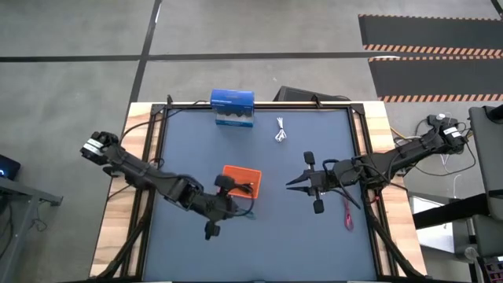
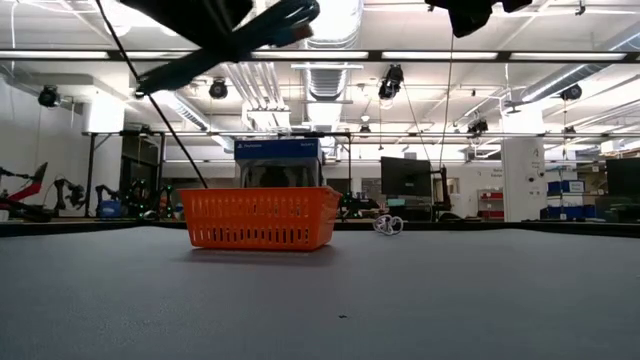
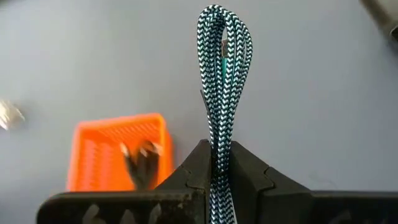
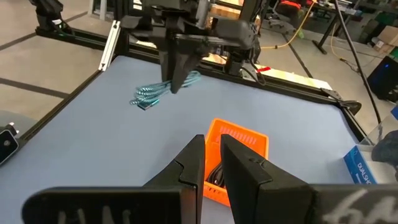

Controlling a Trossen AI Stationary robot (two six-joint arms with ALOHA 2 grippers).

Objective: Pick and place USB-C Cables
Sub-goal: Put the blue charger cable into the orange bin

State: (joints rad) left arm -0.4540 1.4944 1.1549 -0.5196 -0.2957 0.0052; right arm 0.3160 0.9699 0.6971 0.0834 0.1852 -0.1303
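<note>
My left gripper (image 1: 233,201) is shut on the teal-green cable (image 3: 222,74), just near of the orange tray (image 1: 241,179). It also shows in the right wrist view (image 4: 180,78), above the table. A black cable (image 3: 142,158) lies in the tray. The white cable (image 1: 280,132) lies on the mat toward the far edge. The red cable (image 1: 346,214) lies on the mat at the right. My right gripper (image 1: 292,182) is shut and empty, right of the tray. My left gripper pinches the teal-green cable bundle (image 3: 219,155) between its two fingers, several strands together. A folded loop end (image 3: 224,28) sticks out past the fingertips. The fingers point down and lie across the bundle. The other end (image 4: 146,99) droops to one side, clear of the mat.
A blue box (image 1: 233,108) stands at the mat's far edge, behind the tray. A black frame rail (image 1: 157,149) borders the dark mat. The low view shows the tray (image 2: 260,218) and white cable (image 2: 388,224) on the mat, with both arms overhead.
</note>
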